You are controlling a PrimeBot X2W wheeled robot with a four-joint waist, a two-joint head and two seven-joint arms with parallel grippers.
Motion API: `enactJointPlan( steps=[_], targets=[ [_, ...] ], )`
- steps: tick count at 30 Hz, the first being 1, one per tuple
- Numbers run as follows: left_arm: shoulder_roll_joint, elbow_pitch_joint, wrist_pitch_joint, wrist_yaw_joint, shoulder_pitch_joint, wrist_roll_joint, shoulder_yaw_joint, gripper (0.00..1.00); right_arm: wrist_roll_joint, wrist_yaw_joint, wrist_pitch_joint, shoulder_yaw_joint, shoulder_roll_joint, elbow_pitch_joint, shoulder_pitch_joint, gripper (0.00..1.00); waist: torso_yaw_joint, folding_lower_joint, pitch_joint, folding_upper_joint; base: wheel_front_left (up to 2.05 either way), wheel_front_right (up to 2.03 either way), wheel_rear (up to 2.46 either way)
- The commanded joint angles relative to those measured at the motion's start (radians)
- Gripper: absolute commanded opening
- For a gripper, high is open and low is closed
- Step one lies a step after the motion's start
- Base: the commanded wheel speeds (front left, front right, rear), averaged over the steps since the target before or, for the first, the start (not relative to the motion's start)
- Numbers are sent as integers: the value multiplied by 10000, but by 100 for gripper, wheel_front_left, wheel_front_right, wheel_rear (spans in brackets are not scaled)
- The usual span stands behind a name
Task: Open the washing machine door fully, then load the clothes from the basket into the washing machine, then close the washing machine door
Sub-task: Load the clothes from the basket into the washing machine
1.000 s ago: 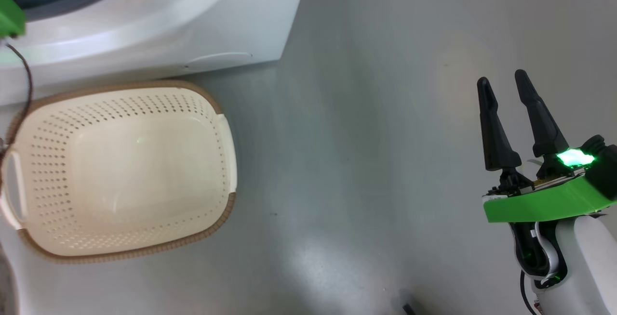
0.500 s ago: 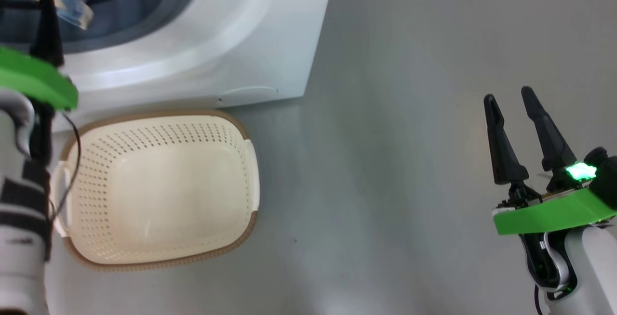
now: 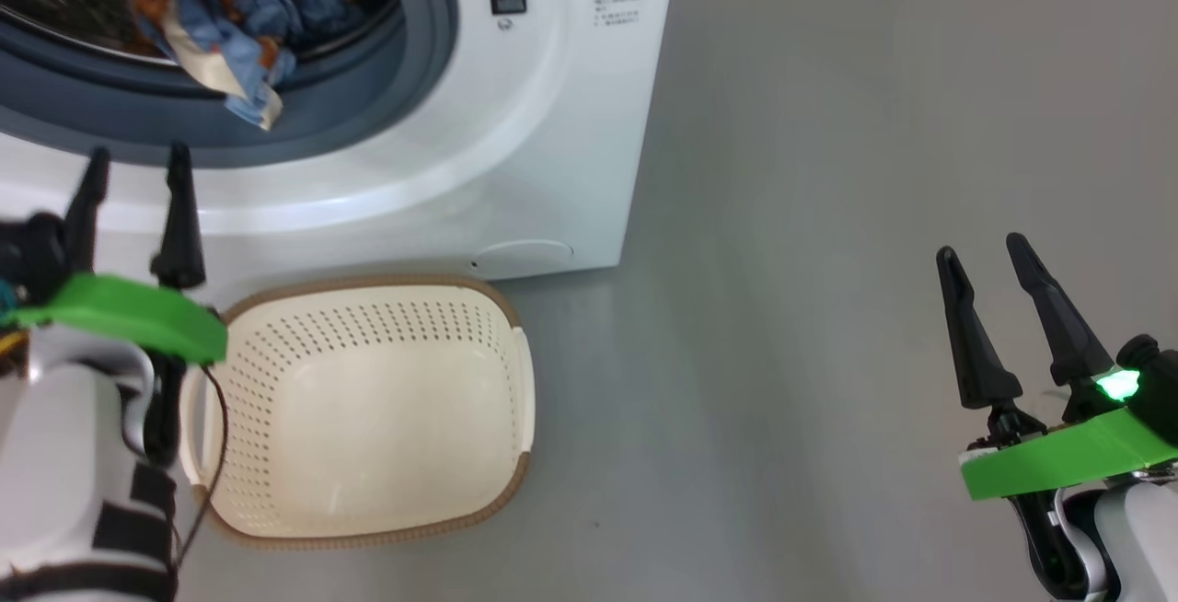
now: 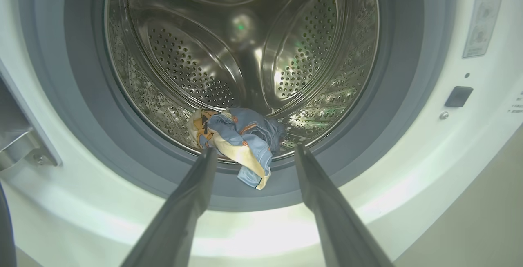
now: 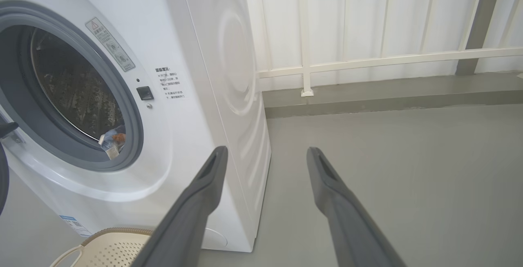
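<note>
The washing machine (image 3: 515,123) stands with its round opening uncovered. The clothes (image 3: 230,22), blue with orange-brown print, lie bunched at the drum's front lip (image 4: 237,144), and one corner hangs over the grey gasket. The door is swung away; a dark curved sliver (image 5: 2,181) at the left border looks like its rim. The basket (image 3: 515,372) sits on the floor against the machine's front, its cream bottom bare. My left gripper (image 3: 133,160) is open, just below the opening, apart from the clothes. My right gripper (image 3: 981,249) is open over the floor, far right.
Grey floor (image 3: 782,307) stretches to the right of the machine. A white slatted wall with a rail (image 5: 367,61) and a low grey kerb run behind. A metal hinge bracket (image 4: 20,144) sticks out at the opening's left side.
The head camera has tilted up, bringing the drum opening and clothes into view. My left gripper has drawn back from the drum to just below the opening, still open. The right gripper has risen a little, still open.
</note>
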Motion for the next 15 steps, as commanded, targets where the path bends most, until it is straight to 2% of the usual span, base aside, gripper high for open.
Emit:
enactJointPlan(
  steps=[1, 15],
  targets=[
    [332, -487, -90, -9, 367, 120, 347, 100, -68, 54, -78, 117, -252, -179, 197, 100, 236, 2, -463, 0, 0, 0, 0],
    [-301, -2653, -91, -22, 3323, 630, 963, 100, -73, 54, -78, -158, -447, -148, 1087, 100, 654, 2, -1560, 0, 0, 0, 0]
  ],
)
